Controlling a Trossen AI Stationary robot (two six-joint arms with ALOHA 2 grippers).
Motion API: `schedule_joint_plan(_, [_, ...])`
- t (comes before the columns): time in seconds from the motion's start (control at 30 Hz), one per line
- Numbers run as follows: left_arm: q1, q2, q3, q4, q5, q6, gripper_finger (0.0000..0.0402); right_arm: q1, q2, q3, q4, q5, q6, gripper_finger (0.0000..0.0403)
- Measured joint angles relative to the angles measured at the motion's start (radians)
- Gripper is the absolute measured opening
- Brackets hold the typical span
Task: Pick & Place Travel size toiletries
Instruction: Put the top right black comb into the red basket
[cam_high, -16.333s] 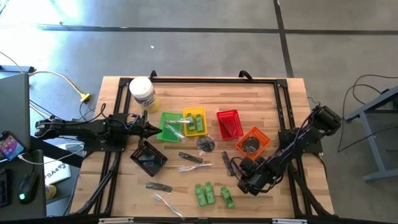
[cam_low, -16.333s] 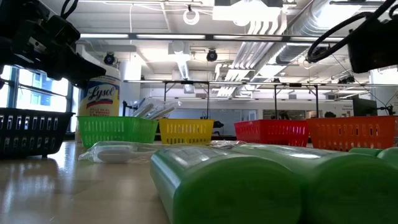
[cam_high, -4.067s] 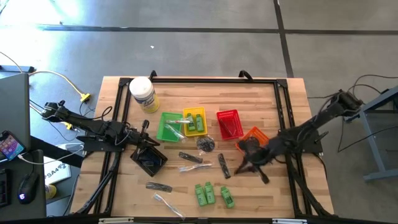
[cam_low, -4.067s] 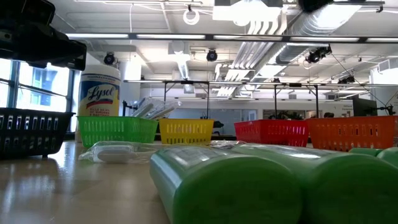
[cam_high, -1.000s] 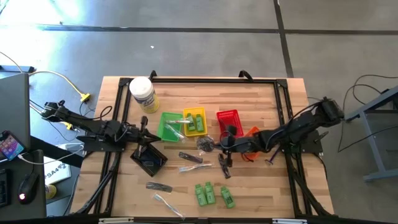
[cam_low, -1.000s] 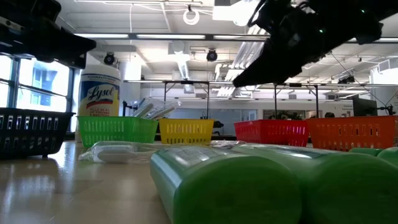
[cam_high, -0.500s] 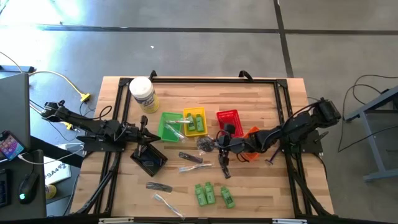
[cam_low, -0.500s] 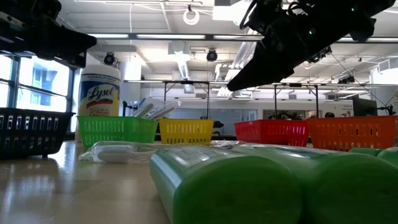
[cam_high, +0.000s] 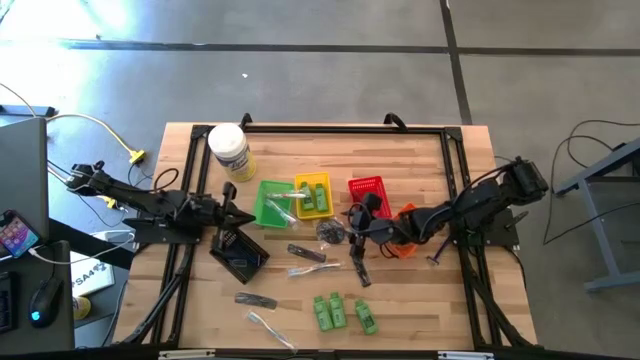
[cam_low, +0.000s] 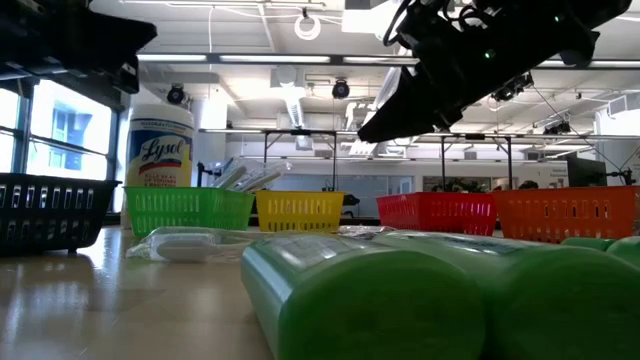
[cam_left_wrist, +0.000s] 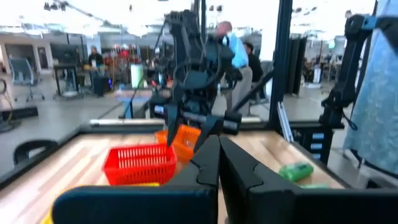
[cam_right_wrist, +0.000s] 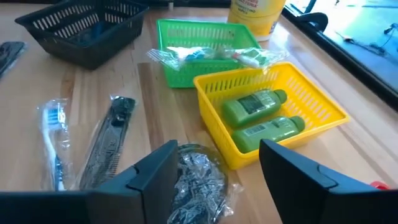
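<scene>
My right gripper (cam_right_wrist: 217, 165) hangs half open and empty over the clear wrapped piece (cam_right_wrist: 199, 180) at frame centre, beside the yellow basket (cam_right_wrist: 323, 106) holding two green bottles (cam_right_wrist: 255, 104). My left gripper (cam_high: 238, 215) waits pinched closed, centre-left, by the black basket (cam_high: 240, 255).

A large open robotics lab or workshop; a butcher-block wooden table (cam_high: 330, 160) stands on a polished grey concrete floor (cam_high: 300, 80); above the table, exposed silver ventilation ducts (cam_low: 440, 60) and round ceiling lamps (cam_low: 308, 25) run across a white industrial ceiling; beyond the table, people (cam_left_wrist: 235, 53) stand among black metal frames (cam_left_wrist: 283, 62); beside the table, a monitor edge (cam_high: 20, 190) and a yellow-plugged cable (cam_high: 130, 155).
</scene>
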Motion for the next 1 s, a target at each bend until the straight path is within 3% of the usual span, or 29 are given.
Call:
schedule_joint_plan(0.73, [0.0,0.001,0.0,-0.022,0.0,0.014,0.0,-0.024,0.0,0.0,-0.045,-0.199,0.047,0.022])
schedule_joint_plan(0.9, [0.0,0.0,0.0,-0.074,0.0,-0.004,0.0,0.009,0.0,0.002,-0.125,-0.329,0.106,0.0217])
schedule_joint_plan(1.0, [0.0,0.0,0.0,-0.118,0.0,-0.028,0.0,0.067,0.0,0.046,-0.265,-0.358,0.152,0.0209])
